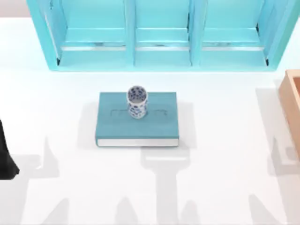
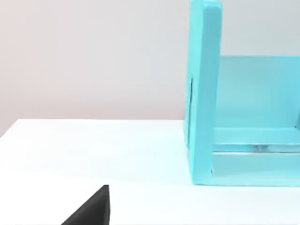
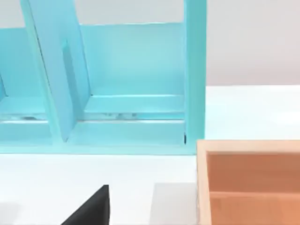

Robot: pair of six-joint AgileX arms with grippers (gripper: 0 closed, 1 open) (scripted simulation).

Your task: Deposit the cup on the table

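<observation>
The cup [image 1: 137, 101], small, white with a blue floral pattern, stands upright on the far half of a teal hardcover book [image 1: 137, 124]. The book lies flat on the glossy white table [image 1: 56, 108], near its middle. My left arm [image 1: 5, 157] is a dark shape at the table's left edge, well away from the cup. A black wedge of the left gripper [image 2: 91, 210] shows in the left wrist view. A like wedge of the right gripper [image 3: 91, 210] shows in the right wrist view. Neither gripper is near the cup or the book.
A light-blue cabinet [image 1: 159, 35] with open compartments spans the back of the table, also seen as the cabinet [image 2: 206, 93] and the cabinet [image 3: 131, 70]. A wooden box [image 1: 291, 108] sits at the right edge, close to the right wrist camera as the box [image 3: 253, 183]. White tabletop surrounds the book.
</observation>
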